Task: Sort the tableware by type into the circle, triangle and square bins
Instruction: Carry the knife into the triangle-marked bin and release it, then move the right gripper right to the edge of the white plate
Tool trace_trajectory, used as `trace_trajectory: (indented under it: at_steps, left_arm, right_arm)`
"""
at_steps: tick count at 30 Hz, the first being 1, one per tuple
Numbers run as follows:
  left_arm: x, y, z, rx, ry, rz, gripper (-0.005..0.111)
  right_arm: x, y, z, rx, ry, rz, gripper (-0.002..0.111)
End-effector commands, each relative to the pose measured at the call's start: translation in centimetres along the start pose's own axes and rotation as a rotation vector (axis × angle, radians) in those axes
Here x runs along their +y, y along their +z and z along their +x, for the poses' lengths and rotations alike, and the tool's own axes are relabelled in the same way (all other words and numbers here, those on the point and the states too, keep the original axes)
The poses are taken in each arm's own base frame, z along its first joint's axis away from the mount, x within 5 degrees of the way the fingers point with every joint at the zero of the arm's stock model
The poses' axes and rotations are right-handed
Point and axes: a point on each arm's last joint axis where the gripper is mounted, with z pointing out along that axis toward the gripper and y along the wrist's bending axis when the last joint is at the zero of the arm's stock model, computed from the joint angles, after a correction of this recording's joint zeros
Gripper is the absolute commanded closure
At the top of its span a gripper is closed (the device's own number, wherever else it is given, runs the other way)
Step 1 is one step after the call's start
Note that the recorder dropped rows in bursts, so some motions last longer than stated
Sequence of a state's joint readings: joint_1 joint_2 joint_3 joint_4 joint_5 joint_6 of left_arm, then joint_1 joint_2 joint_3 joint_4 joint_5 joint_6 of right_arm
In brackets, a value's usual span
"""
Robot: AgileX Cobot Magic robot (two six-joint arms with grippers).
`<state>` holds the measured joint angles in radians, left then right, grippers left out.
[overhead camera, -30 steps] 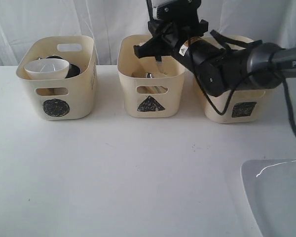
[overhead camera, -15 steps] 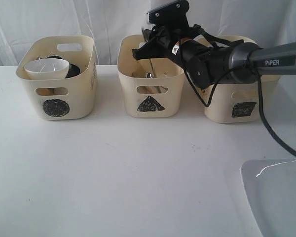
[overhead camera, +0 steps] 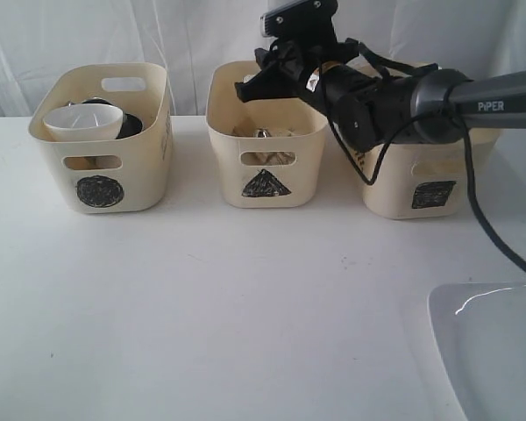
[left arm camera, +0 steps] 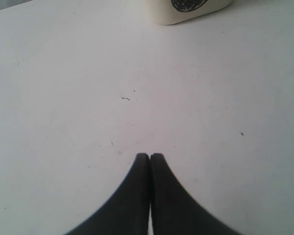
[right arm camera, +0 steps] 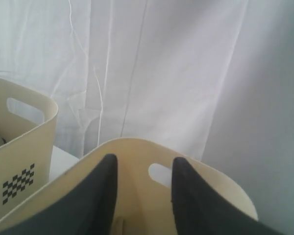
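Hovering over triangle bin (overhead camera: 226, 171), right pincer (right arm camera: 143, 159) spread, empty | left pincer (left arm camera: 150, 156) pressed together | right arm (overhead camera: 394, 105) masks square bin (overhead camera: 393, 197)

Along the tabletop's (overhead camera: 245, 298) back edge stand the circle bin (overhead camera: 142, 171) at left, triangle bin (overhead camera: 229, 167) in the middle, square bin (overhead camera: 393, 198) at right. The bowl (overhead camera: 83, 121) sits in the circle bin; a tray (overhead camera: 495, 351) lies at the front right corner.

My exterior camera faces the table (overhead camera: 245, 307) front-on; left wrist looks down close, sharing the circle bin (left arm camera: 161, 14); right wrist peers over the rim of the triangle bin (right arm camera: 137, 156)
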<state>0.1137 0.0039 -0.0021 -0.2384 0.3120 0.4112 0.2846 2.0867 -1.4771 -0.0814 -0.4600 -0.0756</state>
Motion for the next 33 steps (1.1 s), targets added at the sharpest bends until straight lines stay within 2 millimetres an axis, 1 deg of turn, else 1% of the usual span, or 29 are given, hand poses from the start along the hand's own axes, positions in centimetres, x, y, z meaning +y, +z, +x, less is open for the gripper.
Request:
trace_trajectory:
  at_steps: [1,5,12,17,19,20,21,22,24,27,28,30,33]
  left_arm:
    - [-0.1,0.0,0.1,-0.001,-0.007,0.003,0.107]
    - [-0.1,0.0,0.1,-0.001,-0.007,0.003,0.107]
    - [-0.1,0.0,0.1,-0.001,-0.007,0.003,0.107]
    - [-0.1,0.0,0.1,-0.001,-0.007,0.003,0.107]
    - [-0.1,0.0,0.1,-0.001,-0.007,0.003,0.107]
    - [-0.1,0.0,0.1,-0.001,-0.007,0.003,0.107]
    - [-0.1,0.0,0.1,-0.001,-0.007,0.003,0.107]
    - [-0.1,0.0,0.1,-0.001,-0.007,0.003,0.107]
    - [-0.1,0.0,0.1,-0.001,-0.007,0.003,0.107]
    - [-0.1,0.0,0.1,-0.001,-0.007,0.003,0.107]
    - [-0.1,0.0,0.1,-0.001,-0.007,0.003,0.107]
    - [-0.1,0.0,0.1,-0.001,-0.007,0.003,0.107]
    - [-0.1,0.0,0.1,-0.001,-0.007,0.003,0.107]
  right_arm:
    - [-0.8,-1.4,-3.5,-0.019,-0.007,0.016,0.072]
    - [-1.3,-3.3,-6.2,0.063,-0.009,0.016,0.072]
    - [-1.8,-7.1,-8.8,0.315,-0.009,0.008,0.072]
    - [-2.3,-11.2,-11.3,0.475,-0.087,0.000,0.073]
    - [-2.6,-12.8,-12.6,0.496,-0.102,0.010,0.078]
    - [-2.7,-13.9,-13.3,0.504,-0.099,0.015,0.082]
    - [-2.8,-14.8,-13.9,0.510,-0.094,0.019,0.087]
    - [-2.9,-16.2,-14.6,0.525,-0.082,0.027,0.094]
    - [-3.2,-18.4,-15.4,0.544,-0.077,0.060,0.107]
    - [-4.3,-22.2,-15.1,0.588,-0.044,0.194,0.108]
    - [-4.9,-23.9,-14.6,0.610,-0.035,0.267,0.108]
    - [-5.7,-26.5,-13.7,0.634,0.029,0.393,0.108]
    - [-6.9,-30.3,-13.3,0.594,0.100,0.565,0.108]
